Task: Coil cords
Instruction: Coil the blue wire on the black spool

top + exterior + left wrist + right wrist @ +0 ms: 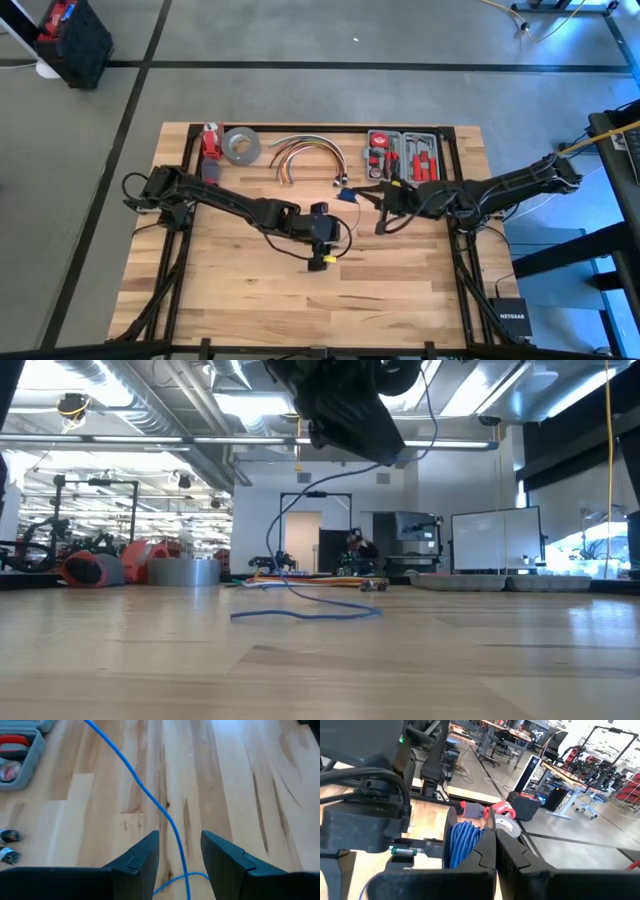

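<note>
The cords show as one thin blue wire (150, 795). It runs lengthwise through the gap of my open left gripper (179, 837), which hangs over the table's middle (338, 232). In the low view the wire drops in an arc to the table, where a stretch (300, 615) lies flat. My right gripper (380, 208) hovers to the right of the left one, its fingers shut (495, 847). A bundle of blue turns (462, 845) sits right beside them. What the turns are wound on is hidden. My left gripper has the wire passing between its two spread fingers (145, 862), which do not pinch it. Where the wire bears on the gripper is hidden below the picture's edge. My right gripper's shut fingers stand against the blue turns (470, 837). I cannot tell whether they hold them.
Along the far edge stand a grey tool case (402, 157) with red-handled tools, an arched bundle of orange, red and white cables (305, 152), a grey tape roll (240, 146) and a red object (211, 140). Bare wood (250, 300) spreads toward the near edge.
</note>
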